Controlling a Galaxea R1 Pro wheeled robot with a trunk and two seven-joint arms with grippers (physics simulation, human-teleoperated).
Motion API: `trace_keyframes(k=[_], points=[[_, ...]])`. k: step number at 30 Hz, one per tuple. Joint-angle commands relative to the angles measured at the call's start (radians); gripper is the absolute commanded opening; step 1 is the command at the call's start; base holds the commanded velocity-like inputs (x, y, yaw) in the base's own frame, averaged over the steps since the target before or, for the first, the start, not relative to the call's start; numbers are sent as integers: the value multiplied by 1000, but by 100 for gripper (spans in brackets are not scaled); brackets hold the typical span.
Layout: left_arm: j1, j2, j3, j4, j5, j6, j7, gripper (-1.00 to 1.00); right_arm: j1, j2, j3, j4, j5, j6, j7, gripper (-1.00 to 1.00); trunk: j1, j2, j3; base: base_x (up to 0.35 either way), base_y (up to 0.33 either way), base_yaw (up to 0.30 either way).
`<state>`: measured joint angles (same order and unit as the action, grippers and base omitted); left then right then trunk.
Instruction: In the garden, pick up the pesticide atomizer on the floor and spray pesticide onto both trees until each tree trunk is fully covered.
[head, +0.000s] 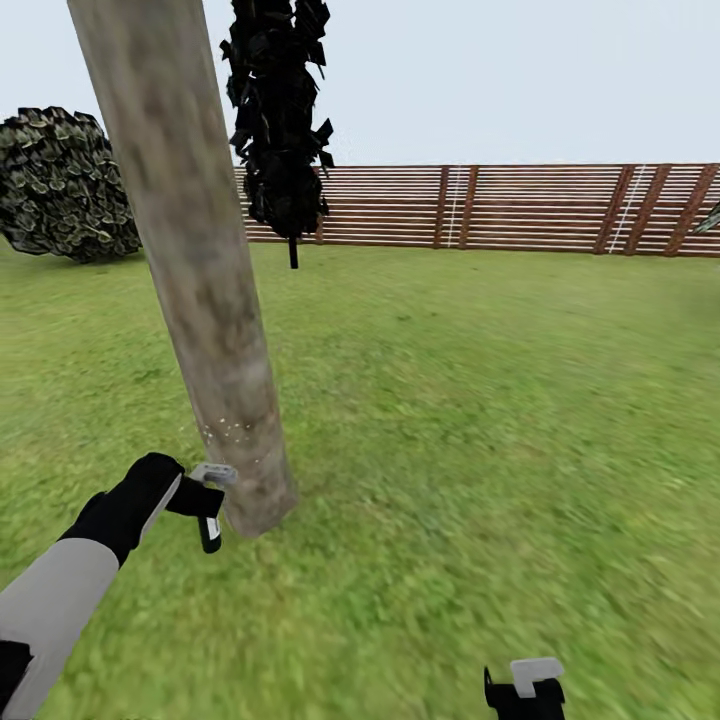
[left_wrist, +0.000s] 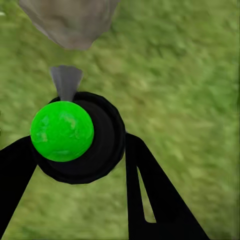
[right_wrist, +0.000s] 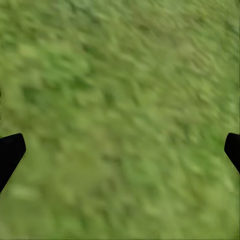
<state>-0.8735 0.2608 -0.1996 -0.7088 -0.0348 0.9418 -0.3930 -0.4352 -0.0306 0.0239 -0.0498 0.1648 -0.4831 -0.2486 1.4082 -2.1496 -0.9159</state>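
Note:
A thick mottled beige-grey tree trunk (head: 200, 280) leans up through the left of the head view, with small pale specks low on its bark. My left gripper (head: 200, 498) is just left of the trunk's base, shut on the pesticide atomizer (head: 209, 525), a small dark bottle with a pale trigger. In the left wrist view the atomizer (left_wrist: 62, 131) shows a bright green round top on a black body, held between the black fingers (left_wrist: 145, 190), its grey nozzle aimed at the trunk (left_wrist: 70, 20). My right gripper (head: 525, 688) hangs open over grass (right_wrist: 120, 155).
Green lawn (head: 480, 400) spreads all around. A reddish-brown slatted fence (head: 500, 205) closes the far side. A round dark shrub (head: 60, 185) stands at the far left, and a dark columnar conifer (head: 280, 110) behind the trunk.

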Motion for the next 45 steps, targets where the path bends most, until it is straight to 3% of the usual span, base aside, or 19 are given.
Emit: trace_keyframes(k=[1, 5, 7, 11, 15, 18, 21, 28, 36, 45], points=[[1, 9, 18, 12, -8, -5, -1, -100, 0, 0, 2, 1, 10, 0, -9, 100, 0, 0, -1, 31, -25, 274], [28, 10, 25, 37, -9, -16, 74, -100, 0, 0, 2, 1, 10, 0, -9, 100, 0, 0, -1, 7, -5, 276], [37, 0, 25, 41, 0, -56, 103, -100, 0, 0, 2, 1, 10, 0, -9, 100, 0, 0, -1, 1, -1, 260], [39, -46, 27, 56, -2, -77, 115, -100, 0, 0, 2, 1, 10, 0, -9, 100, 0, 0, -1, 0, 0, 159], [47, -65, 27, 90, 1, -83, 116, -100, 0, 0, 2, 1, 11, 0, -9, 100, 0, 0, -1, 0, 0, 11], [75, -71, 27, 97, 1, -181, 117, -100, 0, 0, 2, 1, 12, 0, -11, 100, 0, 0, -1, 46, -13, 1], [85, -71, 27, 91, -1, -230, 128, -100, 0, 0, 2, 1, 12, 0, -11, 100, 0, 0, -1, 203, -112, 0], [88, -85, 28, 83, 0, -238, 176, -100, 0, 3, 2, 1, 10, 0, -12, 100, 0, 0, -1, 138, -229, 14], [90, -95, 25, 95, -1, -238, 213, -100, 0, 5, 3, 1, 11, 1, -12, 100, 0, 0, -1, 3, -276, 248], [90, -94, 27, 95, -2, -238, 217, -100, 0, 4, 2, 1, 10, 1, -12, 100, 0, 0, -1, 24, -278, 136]])
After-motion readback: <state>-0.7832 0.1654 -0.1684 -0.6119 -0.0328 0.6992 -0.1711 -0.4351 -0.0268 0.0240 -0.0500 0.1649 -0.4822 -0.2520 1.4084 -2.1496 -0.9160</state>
